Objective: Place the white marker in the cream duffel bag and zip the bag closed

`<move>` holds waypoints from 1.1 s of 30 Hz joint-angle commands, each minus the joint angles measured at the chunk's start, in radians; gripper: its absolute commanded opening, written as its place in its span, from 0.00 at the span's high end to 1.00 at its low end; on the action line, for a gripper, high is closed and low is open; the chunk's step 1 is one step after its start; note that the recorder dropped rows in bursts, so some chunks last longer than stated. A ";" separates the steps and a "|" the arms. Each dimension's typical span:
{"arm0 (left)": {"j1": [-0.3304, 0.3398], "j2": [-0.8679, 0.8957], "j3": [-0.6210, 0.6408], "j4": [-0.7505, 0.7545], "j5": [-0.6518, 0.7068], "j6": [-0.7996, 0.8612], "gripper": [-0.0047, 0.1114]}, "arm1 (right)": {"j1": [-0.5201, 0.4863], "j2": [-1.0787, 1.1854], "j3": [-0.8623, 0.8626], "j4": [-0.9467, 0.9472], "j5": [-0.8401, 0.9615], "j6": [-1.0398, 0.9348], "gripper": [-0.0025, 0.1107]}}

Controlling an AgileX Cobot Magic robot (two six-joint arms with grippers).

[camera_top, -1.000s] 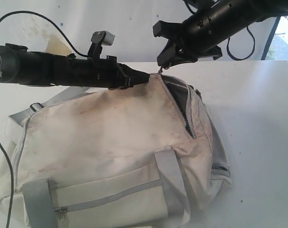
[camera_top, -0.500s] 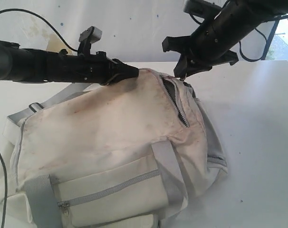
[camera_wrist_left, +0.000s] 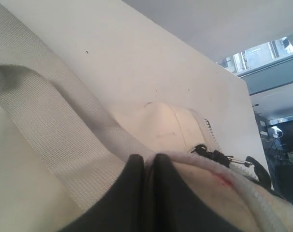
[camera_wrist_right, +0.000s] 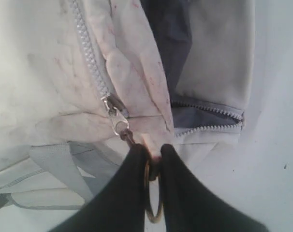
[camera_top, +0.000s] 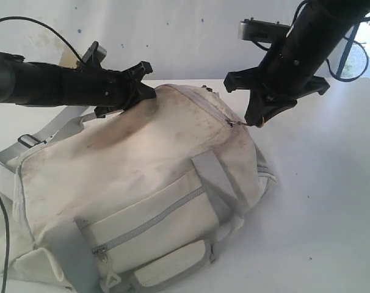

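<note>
Presently, the zip-closing step is judged to be in hand, approx. at its end. The cream duffel bag (camera_top: 142, 171) is seen lying on the bench (camera_top: 337, 195). The white marker is not visible in any view; presumably it is inside the bag, but this cannot be confirmed. Left gripper (camera_wrist_left: 147, 163) is pinched together on bag fabric at the top edge, beside a grey strap (camera_wrist_left: 50, 121), as anchor. Right gripper (camera_wrist_right: 153, 152) is clamped on the metal pull ring (camera_wrist_right: 154, 218) linked to the zip slider (camera_wrist_right: 115, 114). Whether the slider is at its end stop cannot be told.

Recs: pull to be directed along the zip line, low to the fabric, not upward. Fabric to be held taut by left gripper against the pull. Force to be eased once resistance is met, as the ring could slip. An end-pocket zip (camera_wrist_right: 207, 129) appears open; not part of the req'd step.
</note>
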 commanded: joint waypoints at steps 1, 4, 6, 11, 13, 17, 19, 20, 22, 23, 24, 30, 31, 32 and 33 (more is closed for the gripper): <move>0.013 -0.006 -0.005 -0.014 0.019 0.045 0.95 | 0.000 -0.012 0.003 -0.036 0.029 0.007 0.98; 0.013 -0.006 -0.005 -0.014 0.046 0.078 0.95 | 0.000 -0.012 0.003 -0.032 0.029 0.007 0.96; 0.013 -0.006 -0.005 -0.014 0.064 0.085 0.95 | 0.000 -0.012 0.003 -0.016 0.013 -0.005 0.89; 0.013 -0.021 -0.005 0.066 0.068 0.087 0.86 | 0.000 -0.012 0.003 -0.009 -0.041 -0.011 0.47; 0.013 -0.034 -0.005 0.119 0.068 0.087 0.71 | 0.000 -0.012 -0.001 -0.009 -0.050 -0.011 0.34; 0.013 -0.072 -0.005 0.210 0.068 0.087 0.45 | -0.002 -0.014 -0.001 -0.009 -0.043 0.010 0.35; 0.013 -0.101 -0.005 0.249 0.068 0.079 0.34 | -0.012 -0.014 -0.001 -0.017 -0.028 0.017 0.40; 0.013 -0.114 -0.005 0.266 0.068 0.069 0.31 | -0.016 -0.014 -0.001 -0.019 -0.020 0.017 0.43; 0.013 -0.145 -0.005 0.339 0.066 -0.011 0.30 | -0.035 -0.014 -0.001 -0.021 -0.001 0.019 0.52; 0.013 -0.157 -0.005 0.396 0.059 -0.061 0.32 | -0.043 -0.014 -0.001 -0.021 0.009 0.017 0.57; 0.013 -0.172 -0.005 0.470 0.053 -0.130 0.36 | -0.057 -0.014 -0.001 -0.026 0.021 0.014 0.66; 0.013 -0.261 -0.005 1.102 0.169 -0.690 0.74 | -0.160 -0.014 0.003 -0.029 0.026 0.012 0.98; 0.013 -0.280 -0.005 1.257 0.220 -0.802 0.87 | -0.195 -0.014 0.006 -0.030 0.026 0.012 0.98; 0.013 -0.289 -0.005 1.320 0.253 -0.857 0.93 | -0.208 -0.014 0.013 -0.030 0.021 0.012 0.98; 0.020 -0.300 -0.005 1.402 0.325 -0.919 0.96 | -0.239 -0.014 0.038 -0.032 0.014 0.012 0.98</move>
